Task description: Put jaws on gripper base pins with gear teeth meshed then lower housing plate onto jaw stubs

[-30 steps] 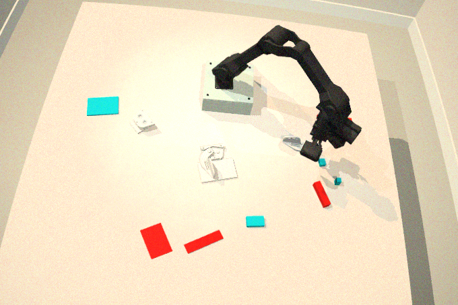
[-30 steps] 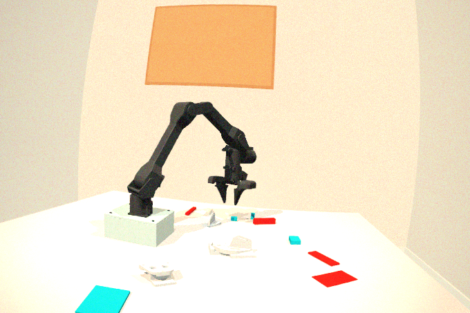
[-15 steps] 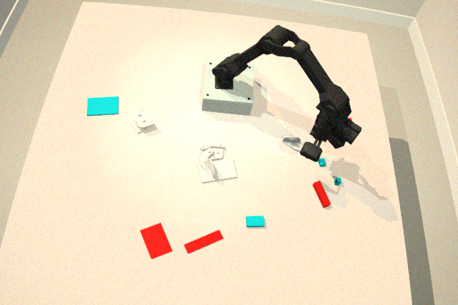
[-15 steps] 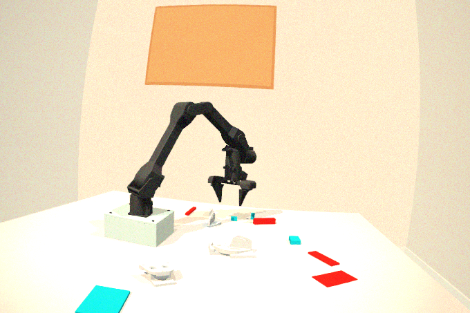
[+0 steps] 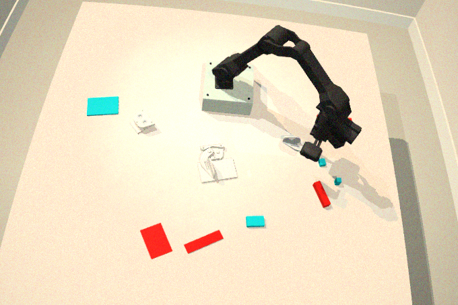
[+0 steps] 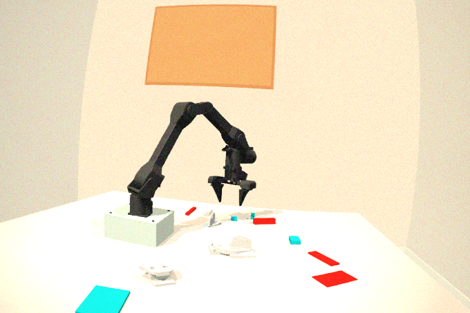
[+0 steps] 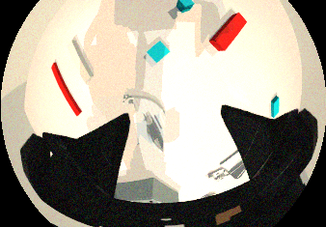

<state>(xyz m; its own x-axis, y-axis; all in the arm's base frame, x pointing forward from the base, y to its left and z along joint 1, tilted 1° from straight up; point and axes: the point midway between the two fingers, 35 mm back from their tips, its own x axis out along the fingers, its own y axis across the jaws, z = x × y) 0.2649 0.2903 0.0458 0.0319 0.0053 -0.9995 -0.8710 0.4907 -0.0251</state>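
My gripper (image 6: 230,203) (image 7: 177,113) is open and empty, pointing down well above the table. A pale jaw-like part (image 5: 291,141) (image 6: 211,220) (image 7: 153,127) lies below it, on the side towards the robot's base. Near the table's middle a white square plate (image 5: 226,169) lies with a curved white part (image 5: 209,164) across its edge and a bracket-like piece behind. Further left a small white part (image 5: 143,119) (image 6: 156,268) with two round features sits tilted over a flat white piece. The glare hides which is the gripper base or housing plate, and the pins and teeth.
Teal cubes (image 5: 322,162) (image 5: 338,181) and a red bar (image 5: 321,194) (image 6: 264,221) (image 7: 228,32) lie near the gripper. A teal block (image 5: 254,221), red strip (image 5: 203,242) and red sheet (image 5: 155,240) lie in front. A teal slab (image 5: 102,106) lies left, beyond the arm's pedestal (image 5: 227,106).
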